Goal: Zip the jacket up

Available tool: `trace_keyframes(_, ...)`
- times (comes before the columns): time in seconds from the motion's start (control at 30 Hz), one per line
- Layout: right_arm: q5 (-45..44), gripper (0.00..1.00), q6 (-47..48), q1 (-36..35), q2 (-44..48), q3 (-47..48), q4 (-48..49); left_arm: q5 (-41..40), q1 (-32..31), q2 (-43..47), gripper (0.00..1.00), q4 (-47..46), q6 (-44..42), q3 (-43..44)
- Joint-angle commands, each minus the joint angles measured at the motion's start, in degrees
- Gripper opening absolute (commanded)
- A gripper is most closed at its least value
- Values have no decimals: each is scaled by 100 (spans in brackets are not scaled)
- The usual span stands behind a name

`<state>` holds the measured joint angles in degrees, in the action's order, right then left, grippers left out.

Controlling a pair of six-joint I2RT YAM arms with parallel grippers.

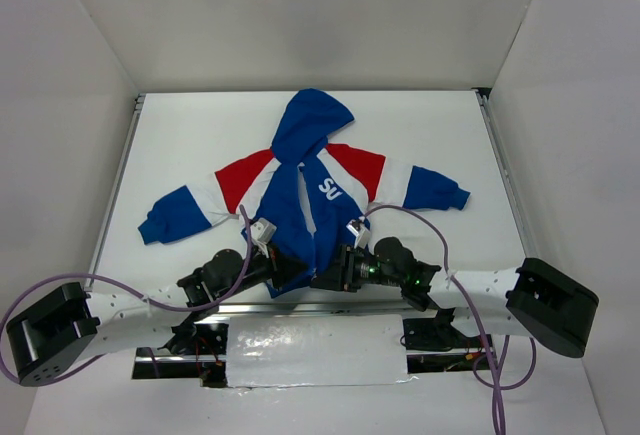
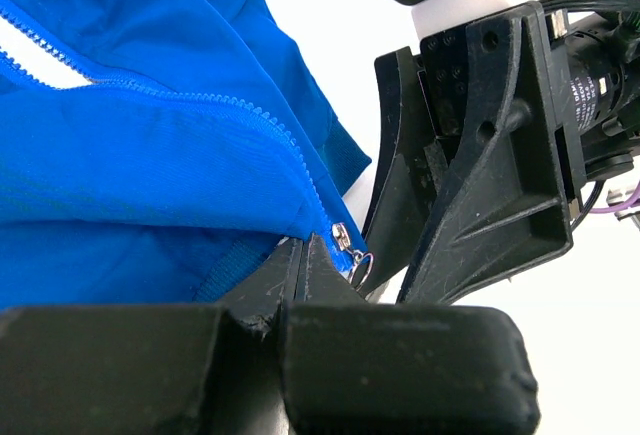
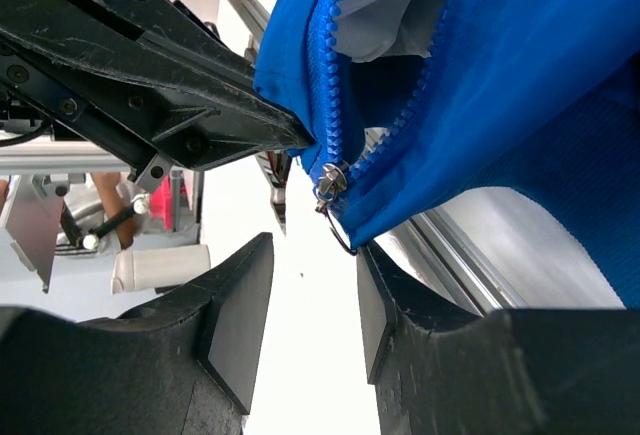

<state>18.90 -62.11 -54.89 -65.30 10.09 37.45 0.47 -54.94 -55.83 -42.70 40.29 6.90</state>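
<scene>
The jacket (image 1: 300, 180) seems soft and slack, so the left gripper (image 2: 302, 255) clamps it at the bottom, and the half-parted, empty right gripper (image 3: 312, 255) should take the small zipper slider (image 3: 330, 183).

Near middle crowded: left gripper (image 2: 303, 253) clamped on jacket (image 1: 300, 195) hem, right gripper (image 3: 312, 255) met close beside it, jaws parted, zipper pull (image 3: 331, 183) just beyond gap. Sleeves spread across mid table (image 1: 200, 125), left and right. Bare surface seen at far corners. Passage bounded by walls (image 1: 60, 105) left, right, far.
</scene>
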Motion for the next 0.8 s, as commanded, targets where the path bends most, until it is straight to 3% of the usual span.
trace_keyframes(0.0,-70,46,-38,-83,87,-24,324,-21,-8,-68,0,-406,-101,145)
trace_keyframes(0.77,-720,38,-232,-276,-44,99,157,-21,-8,11,0,-467,-74,66)
